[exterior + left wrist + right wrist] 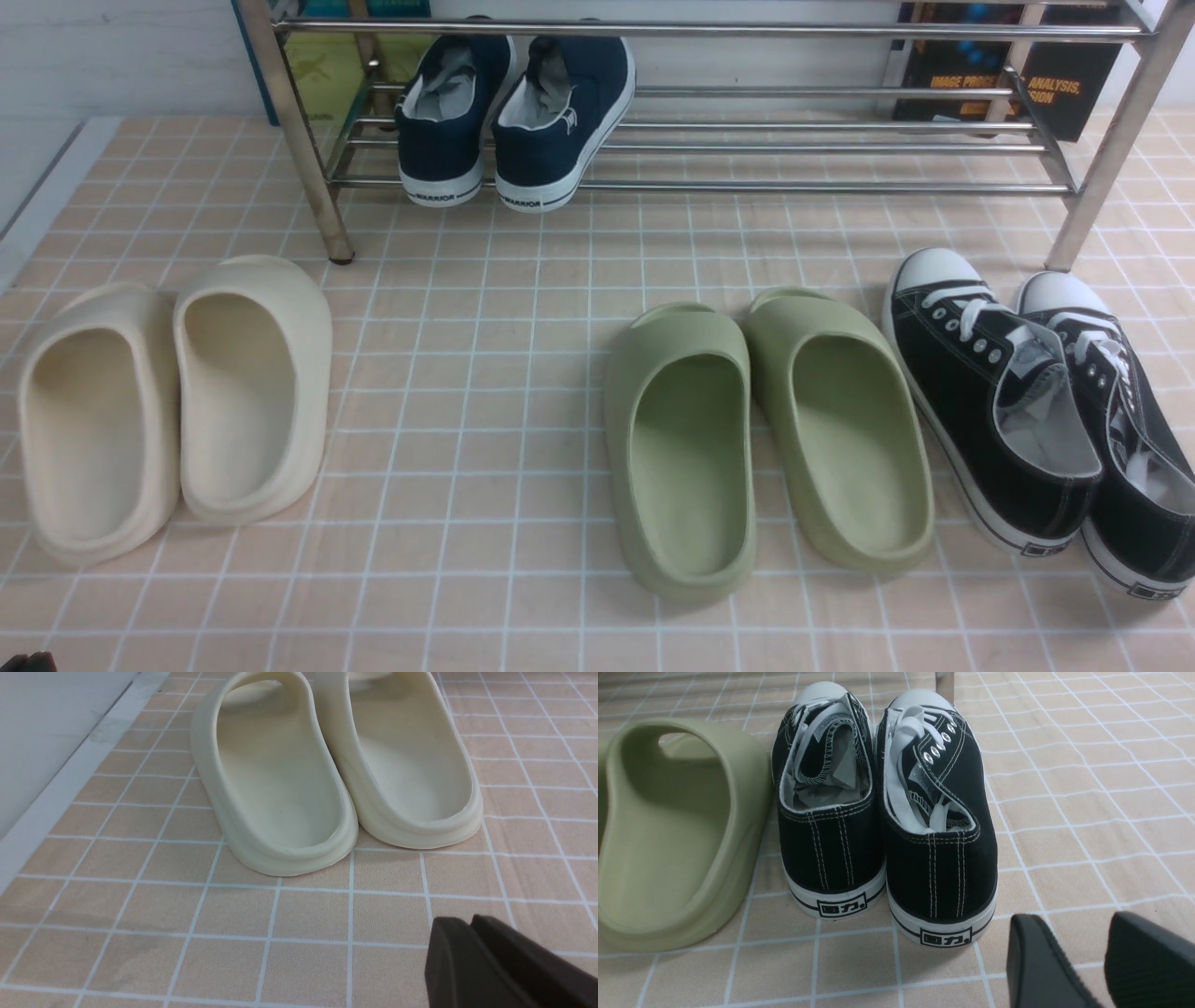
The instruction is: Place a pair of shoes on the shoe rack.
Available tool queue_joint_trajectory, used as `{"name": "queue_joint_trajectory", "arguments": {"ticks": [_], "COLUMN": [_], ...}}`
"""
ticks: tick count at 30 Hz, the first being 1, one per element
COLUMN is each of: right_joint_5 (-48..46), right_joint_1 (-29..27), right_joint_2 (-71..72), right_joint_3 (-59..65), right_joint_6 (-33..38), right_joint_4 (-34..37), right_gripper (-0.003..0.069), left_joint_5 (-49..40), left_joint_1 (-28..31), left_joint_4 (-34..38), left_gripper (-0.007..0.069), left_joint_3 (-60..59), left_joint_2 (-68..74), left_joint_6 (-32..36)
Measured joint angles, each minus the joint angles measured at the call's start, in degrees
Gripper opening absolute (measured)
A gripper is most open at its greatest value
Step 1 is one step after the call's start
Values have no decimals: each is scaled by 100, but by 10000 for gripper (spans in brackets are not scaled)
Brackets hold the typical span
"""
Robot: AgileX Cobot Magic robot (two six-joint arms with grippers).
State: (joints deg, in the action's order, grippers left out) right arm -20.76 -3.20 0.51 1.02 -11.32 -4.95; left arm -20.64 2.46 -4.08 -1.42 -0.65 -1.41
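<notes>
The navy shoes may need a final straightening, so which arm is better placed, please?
Left, I'd say: the shoes sit toward the left end of the rack, whereas the right fingers are over by the black sneakers.

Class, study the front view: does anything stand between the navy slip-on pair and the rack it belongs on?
Nothing visible does: the navy slip-ons already rest on the lower rods of the shoe rack.

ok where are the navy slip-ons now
In the front view, the navy slip-ons sit on the shoe rack's lower tier, towards its left end.
</notes>
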Motion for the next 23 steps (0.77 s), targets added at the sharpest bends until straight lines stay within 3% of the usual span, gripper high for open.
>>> {"name": "queue_joint_trajectory", "arguments": {"ticks": [23], "right_joint_5": [0], "right_joint_1": [0], "right_joint_2": [0], "right_joint_3": [0], "right_joint_6": [0], "right_joint_4": [6], "right_gripper": [239], "left_joint_5": [0], "left_joint_1": [0], "left_joint_4": [0], "left_gripper": [90], "left_joint_3": [0], "left_joint_2": [0], "left_joint_6": [0]}}
